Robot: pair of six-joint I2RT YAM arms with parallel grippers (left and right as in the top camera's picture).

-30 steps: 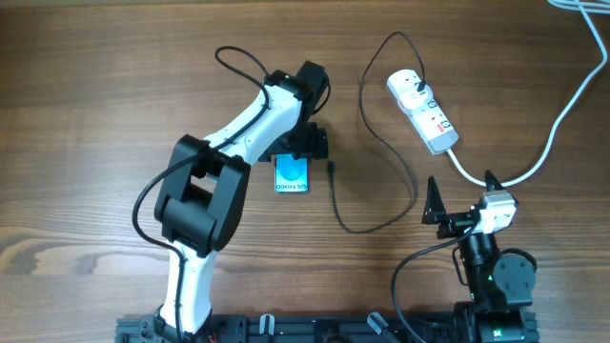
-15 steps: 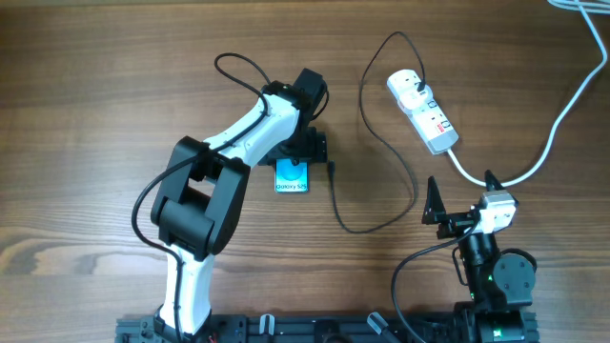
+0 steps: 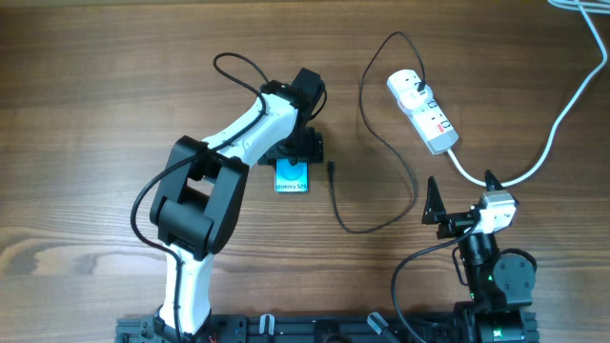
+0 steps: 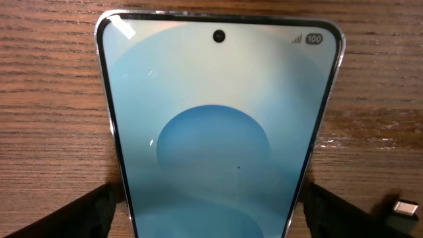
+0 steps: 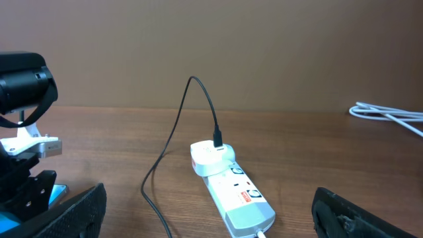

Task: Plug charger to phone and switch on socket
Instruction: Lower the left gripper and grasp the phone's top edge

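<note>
Low over the worktop (image 3: 95, 95), the left end effector (image 4: 210, 201) straddles the glowing phone (image 4: 218, 132), fingers (image 4: 99, 213) spread beside its edges; the right end effector (image 3: 461, 195) gapes wide, empty.

- I see the phone (image 4: 218, 132) glowing pale cyan-blue, a darker blue disc mid-screen, with a silver edge.
- My socket (image 3: 423, 111) is white with red-marked switches, and its cord (image 3: 562, 114) is white.
- The charger (image 5: 217, 140) is white with a black cable.
- The table (image 3: 95, 95) is brown wood grain.
</note>
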